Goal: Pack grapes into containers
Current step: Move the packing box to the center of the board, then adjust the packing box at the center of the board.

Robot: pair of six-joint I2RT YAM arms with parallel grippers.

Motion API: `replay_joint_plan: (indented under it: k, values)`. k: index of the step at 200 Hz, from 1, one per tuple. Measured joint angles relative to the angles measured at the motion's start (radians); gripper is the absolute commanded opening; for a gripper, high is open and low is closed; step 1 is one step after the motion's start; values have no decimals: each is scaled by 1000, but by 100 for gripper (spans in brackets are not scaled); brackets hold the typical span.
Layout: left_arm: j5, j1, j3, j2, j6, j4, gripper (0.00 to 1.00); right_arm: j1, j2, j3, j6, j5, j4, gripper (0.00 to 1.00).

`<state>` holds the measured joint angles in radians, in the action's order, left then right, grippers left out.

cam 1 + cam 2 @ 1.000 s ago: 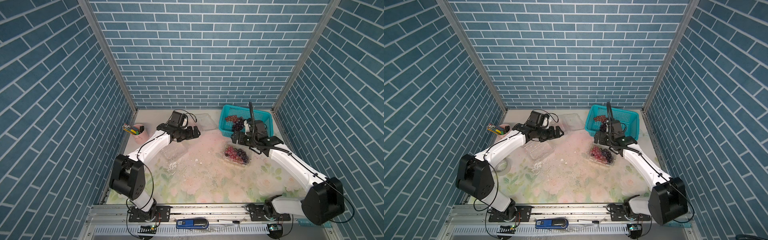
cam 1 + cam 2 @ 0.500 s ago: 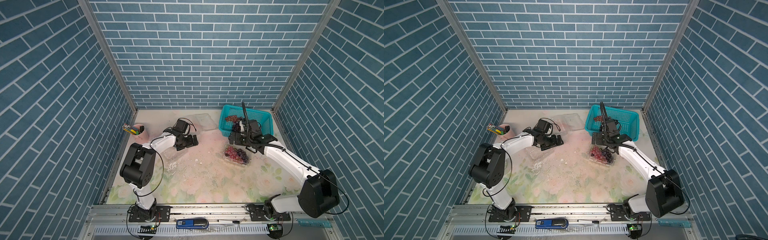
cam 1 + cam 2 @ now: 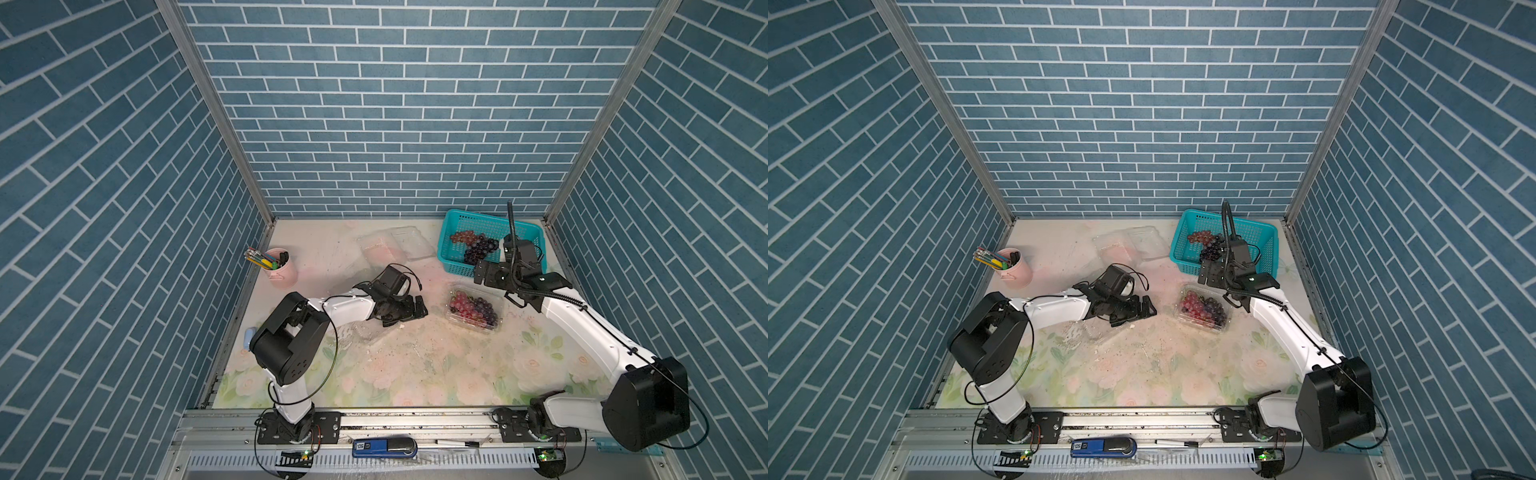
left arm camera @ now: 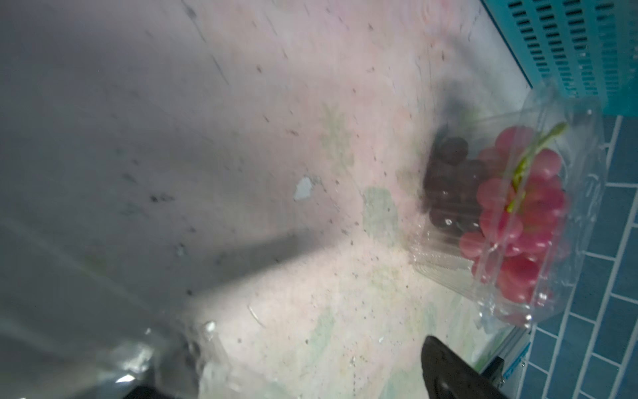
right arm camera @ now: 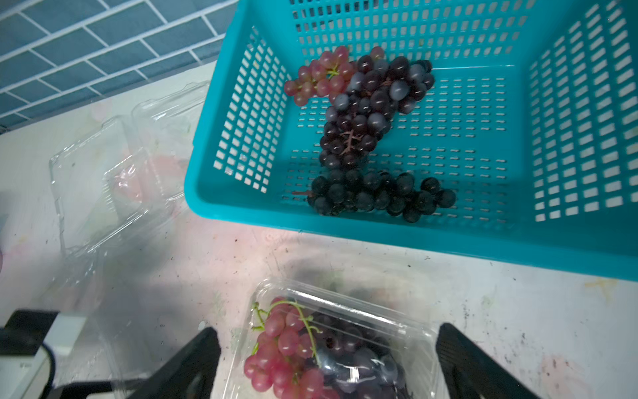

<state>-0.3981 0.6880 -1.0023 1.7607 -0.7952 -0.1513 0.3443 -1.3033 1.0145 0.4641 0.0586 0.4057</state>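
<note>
Seen from above, a floral table (image 3: 415,374) has a teal basket (image 3: 453,266) at 1 o'clock. It holds loose grapes (image 5: 359,131) – one red bunch and two dark. At 6 o'clock from the basket, just beside it, lies the full box (image 3: 473,309) of red and dark fruit. The right gripper (image 5: 328,330) hovers over that box's basket side, jaws spread wide and empty, facing the basket. The left gripper (image 3: 415,309), also spread and empty, sits low at centre beside the near box (image 3: 361,332) at 9 o'clock. The far box (image 3: 409,245) lies at 12 o'clock. The likely next step is fetching a bunch – best pinched gently near the stem and lifted clear of the basket wall.
</note>
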Motion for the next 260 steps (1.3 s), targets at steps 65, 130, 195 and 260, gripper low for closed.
replay_joint_plan:
  k: [65, 130, 195, 260]
  values:
    - [27, -100, -108, -343, 45, -186, 99, 39, -82, 73, -25, -95, -3, 99]
    - [-56, -455, 362, -800, -73, -274, 100, 285, -382, 229, -81, -229, -32, 99]
    - [-148, -514, 509, -731, -185, -124, 100, 439, -532, 276, -68, -322, -79, 99]
    - [-172, -485, 394, -446, -185, 60, 100, 440, -532, 177, 20, -375, -184, 99]
